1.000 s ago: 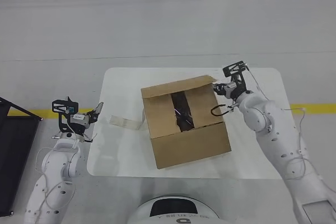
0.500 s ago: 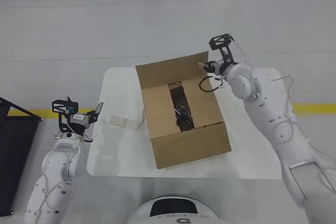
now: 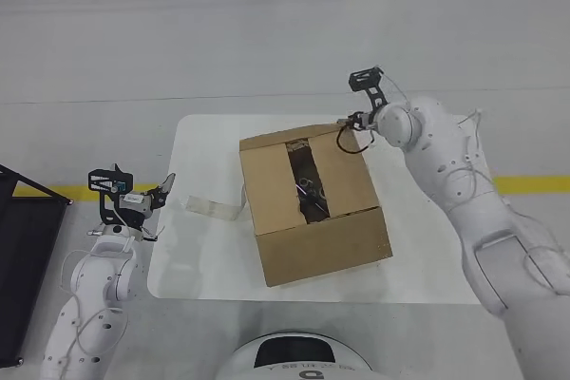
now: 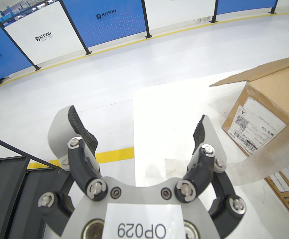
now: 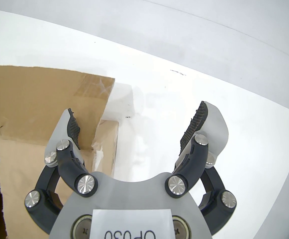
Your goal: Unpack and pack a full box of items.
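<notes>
Unheld by the spread right gripper (left gripper equally released), the flap may fall shut over the box.

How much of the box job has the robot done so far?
Only the start. Done: the tape strip hangs loose off the cardboard box, and its top flaps are parted, showing dark items inside. In hand: nothing; the right gripper is open at the far flap corner, the left gripper open by the table edge. Left: fold flaps back, empty it, repack.
</notes>
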You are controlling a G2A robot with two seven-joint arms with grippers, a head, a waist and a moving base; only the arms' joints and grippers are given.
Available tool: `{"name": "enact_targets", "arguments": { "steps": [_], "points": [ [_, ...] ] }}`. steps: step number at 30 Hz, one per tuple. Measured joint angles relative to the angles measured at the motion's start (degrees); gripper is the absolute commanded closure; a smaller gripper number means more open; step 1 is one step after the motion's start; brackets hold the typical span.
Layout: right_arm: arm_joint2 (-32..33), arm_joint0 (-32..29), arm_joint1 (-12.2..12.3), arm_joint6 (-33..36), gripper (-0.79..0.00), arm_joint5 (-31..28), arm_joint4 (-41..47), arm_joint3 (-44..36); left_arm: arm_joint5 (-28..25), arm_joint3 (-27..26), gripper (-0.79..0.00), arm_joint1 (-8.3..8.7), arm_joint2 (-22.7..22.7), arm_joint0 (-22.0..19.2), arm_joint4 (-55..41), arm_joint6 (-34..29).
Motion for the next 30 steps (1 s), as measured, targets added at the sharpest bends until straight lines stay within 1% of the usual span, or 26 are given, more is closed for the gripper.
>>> {"name": "enact_targets", "arguments": {
  "steps": [2, 4, 7, 8, 10, 11, 13, 15, 17, 19, 20, 22, 28, 30],
  "points": [
    [0.59, 0.21, -0.1, -1.67, -0.785, -0.71, 0.5, 1.16, 0.0, 0.0, -0.785, 0.0, 0.0, 0.0, 0.0, 0.0],
    [1.98, -0.21, 0.1, -4.95, -0.785, -2.57, 1.97, 0.8, 0.0, 0.0, -0.785, 0.0, 0.0, 0.0, 0.0, 0.0],
    [5.72, -2.72, 1.5, -12.96, -0.785, -8.52, 3.66, -2.07, 0.0, 0.0, -0.785, 0.0, 0.0, 0.0, 0.0, 0.0],
    [7.58, -4.58, 2.37, -16.38, -0.785, -11.09, 3.66, -4.26, 0.0, 0.0, -0.785, 0.0, 0.0, 0.0, 0.0, 0.0],
    [10.98, -8.5, 3.92, -21.09, -0.785, -15.18, 4.09, -8.7, 0.0, 0.0, -0.785, 0.0, 0.0, 0.0, 0.0, 0.0],
    [13.63, -11.82, 5.07, -23.72, -0.785, -18.35, 4.65, -12.32, 0.0, 0.0, -0.785, 0.0, 0.0, 0.0, 0.0, 0.0],
    [18.1, -17.47, 6.88, -26.33, -0.785, -23.6, 5.55, -18.1, 0.0, 0.0, -0.785, 0.0, 0.0, 0.0, 0.0, 0.0],
    [23.32, -24.94, 8.75, -27.93, -0.785, -30.4, 6.83, -25.24, 0.0, 0.0, -0.785, 0.0, 0.0, 0.0, 0.0, 0.0],
    [25.56, -30.35, 9.19, -28.1, -0.785, -35.47, 7.13, -29.53, 0.0, 0.0, -0.785, 0.0, 0.0, 0.0, 0.0, 0.0],
    [24.96, -30.48, 9.12, -28.02, -0.785, -35.4, 7.08, -28.53, 0.0, 0.0, -0.785, 0.0, 0.0, 0.0, 0.0, 0.0],
    [24.76, -28.76, 9.11, -28.01, -0.785, -33.69, 7.07, -27.54, 0.0, 0.0, -0.785, 0.0, 0.0, 0.0, 0.0, 0.0],
    [24.73, -27.32, 9.1, -28.01, -0.785, -32.36, 7.06, -27.2, 0.0, 0.0, -0.785, 0.0, 0.0, 0.0, 0.0, 0.0],
    [24.74, -27.39, 9.1, -28.0, -0.785, -32.44, 7.07, -27.31, 0.0, 0.0, -0.785, 0.0, 0.0, 0.0, 0.0, 0.0],
    [23.54, -27.98, 9.14, -26.26, -0.785, -34.19, 8.81, -28.21, 0.0, 0.0, -0.785, 0.0, 0.0, 0.0, 0.0, 0.0]
  ]
}}
